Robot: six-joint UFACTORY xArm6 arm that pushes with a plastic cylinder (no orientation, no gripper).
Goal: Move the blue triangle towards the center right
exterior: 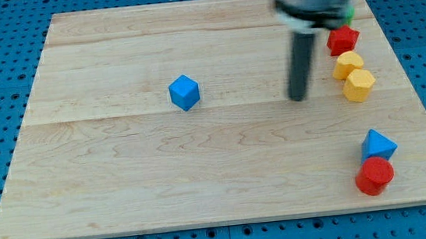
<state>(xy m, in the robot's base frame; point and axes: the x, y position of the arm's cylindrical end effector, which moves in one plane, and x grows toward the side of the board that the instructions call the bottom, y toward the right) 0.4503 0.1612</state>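
Observation:
The blue triangle [378, 145] lies near the view's lower right corner of the wooden board [126, 191], touching a red cylinder [374, 176] just below it. My tip [299, 97] is the lower end of a dark rod. It stands right of the board's middle, well above and to the left of the blue triangle, apart from every block.
A blue cube [184, 92] sits left of the tip near the board's middle. At the right edge a red block [342, 40], a yellow block [348, 64] and a yellow hexagonal block [359, 85] stand in a column. A green block [350, 12] peeks out behind the arm.

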